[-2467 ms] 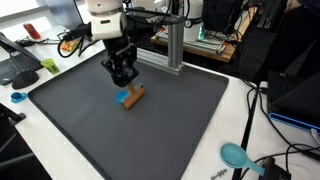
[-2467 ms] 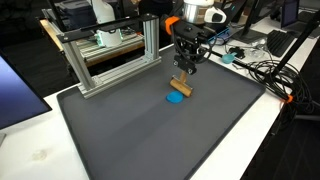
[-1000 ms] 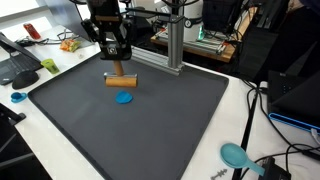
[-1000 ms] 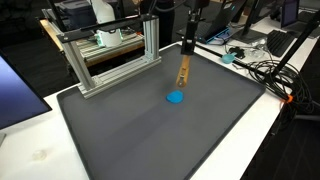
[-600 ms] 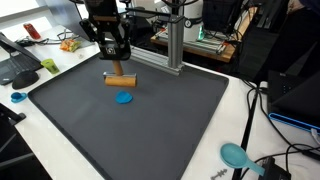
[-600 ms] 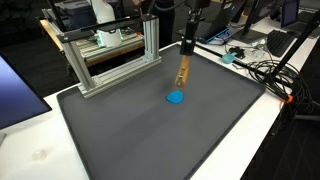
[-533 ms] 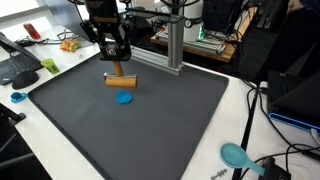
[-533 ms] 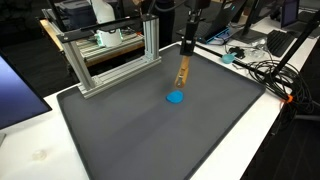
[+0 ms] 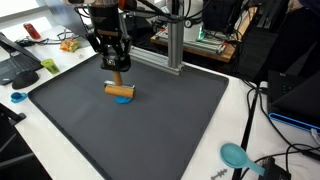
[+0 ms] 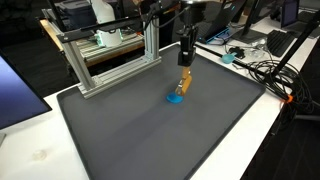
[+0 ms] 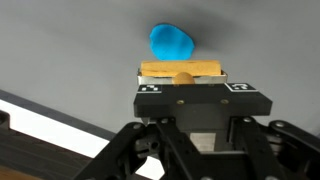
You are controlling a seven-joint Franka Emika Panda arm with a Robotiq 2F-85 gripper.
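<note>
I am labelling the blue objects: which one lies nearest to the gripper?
The blue disc on the dark mat, by the wooden roller in the gripper; the blue scoop and small blue piece lie off it.

A lab: aluminium-extrusion frame (image 10: pixel 150 42), tangled cables (image 10: pixel 262 70), black work mat (image 10: pixel 130 135).

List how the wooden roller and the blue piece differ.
The wooden roller is tan, the blue piece bright blue. The wooden roller is long and straight-edged; the blue piece is rounded. The gripper clamps the wooden roller; the blue piece lies free on the mat. Both are small.
</note>
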